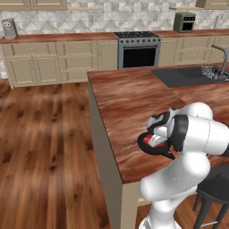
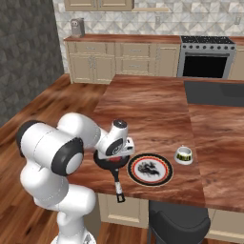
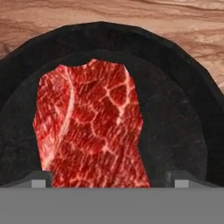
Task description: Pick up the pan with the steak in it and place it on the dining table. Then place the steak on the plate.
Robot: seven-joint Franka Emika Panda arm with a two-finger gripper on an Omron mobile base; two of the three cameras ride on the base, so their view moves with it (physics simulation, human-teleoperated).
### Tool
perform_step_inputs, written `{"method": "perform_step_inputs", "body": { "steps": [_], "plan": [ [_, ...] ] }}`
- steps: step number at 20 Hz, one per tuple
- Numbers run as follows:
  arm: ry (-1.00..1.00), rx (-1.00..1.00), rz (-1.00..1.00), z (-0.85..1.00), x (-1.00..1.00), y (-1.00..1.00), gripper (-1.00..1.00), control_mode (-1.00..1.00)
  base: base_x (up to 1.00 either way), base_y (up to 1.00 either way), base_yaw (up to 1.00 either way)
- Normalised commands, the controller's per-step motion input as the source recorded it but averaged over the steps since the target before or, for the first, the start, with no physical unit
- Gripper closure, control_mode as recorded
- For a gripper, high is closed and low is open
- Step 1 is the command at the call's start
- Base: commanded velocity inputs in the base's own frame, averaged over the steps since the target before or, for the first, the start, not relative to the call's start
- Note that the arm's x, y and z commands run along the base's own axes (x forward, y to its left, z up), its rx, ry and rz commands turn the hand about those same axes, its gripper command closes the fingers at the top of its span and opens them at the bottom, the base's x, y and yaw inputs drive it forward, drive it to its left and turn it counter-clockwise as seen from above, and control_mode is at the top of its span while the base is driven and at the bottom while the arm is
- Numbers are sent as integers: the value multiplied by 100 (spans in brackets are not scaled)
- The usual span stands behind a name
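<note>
The black pan [image 2: 110,163] sits on the dining table [image 2: 147,105] near its front edge, with its thin handle [image 2: 117,187] sticking out over that edge. The red marbled steak [image 3: 89,127] lies flat inside the pan [image 3: 179,109]. My gripper [image 3: 109,183] hangs just above the steak, open, one fingertip [image 3: 40,182] at each side of the meat. In the left base view the gripper [image 1: 154,139] hovers over the pan [image 1: 150,147], and the hand hides most of the steak there. The plate [image 2: 150,169] lies right beside the pan.
A small white cup [image 2: 183,155] stands just beyond the plate. A dark sink [image 1: 188,76] with a faucet is set into the table's far end. A dark stool [image 2: 178,221] stands under the front edge. The stove [image 1: 137,47] is against the back wall.
</note>
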Motion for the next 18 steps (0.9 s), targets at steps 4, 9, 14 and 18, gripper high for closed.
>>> {"method": "perform_step_inputs", "body": {
  "steps": [4,9,14,18],
  "plan": [
    [0,-11,2,-55,-38,1,100,-100,0,0,0],
    [1,-2,0,-11,-5,2,100,-100,0,0,0],
    [0,0,0,1,0,0,100,-100,0,0,0],
    [-1,5,0,20,0,-11,100,-100,0,0,0]
  ]
}}
